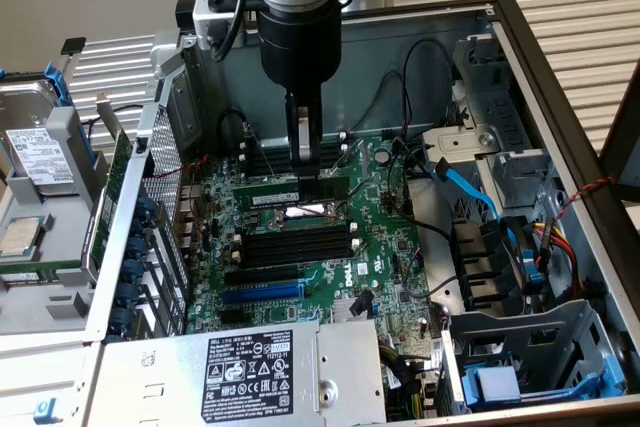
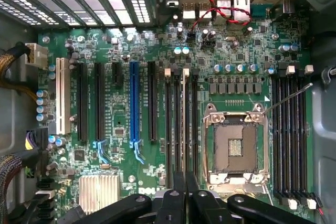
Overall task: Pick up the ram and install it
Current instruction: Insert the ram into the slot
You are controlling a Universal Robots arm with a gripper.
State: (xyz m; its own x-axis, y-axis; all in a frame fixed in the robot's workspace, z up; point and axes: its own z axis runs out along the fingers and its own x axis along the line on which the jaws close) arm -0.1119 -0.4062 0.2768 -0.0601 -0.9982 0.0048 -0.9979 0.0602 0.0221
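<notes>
Gripper (image 1: 305,159) narrow, jaws apparently pinching top edge of long thin green circuit-board ram stick with white label (image 1: 288,197). Ram held on edge in the air above black memory slots with white end clips (image 2: 172,124), just beside metal CPU socket (image 2: 234,148). Not yet seated. Judged light, stiff, fragile. Hold bare upper edge mid-length, clear of chips and contacts.

White "DELL" logo (image 2: 145,189) printed on green motherboard (image 2: 152,40), near its edge. Power supply label (image 1: 250,367): rows of certification symbols, fine print illegible. White label on ram (image 1: 300,195): unreadable. Hard drive label (image 1: 35,152): unreadable.
</notes>
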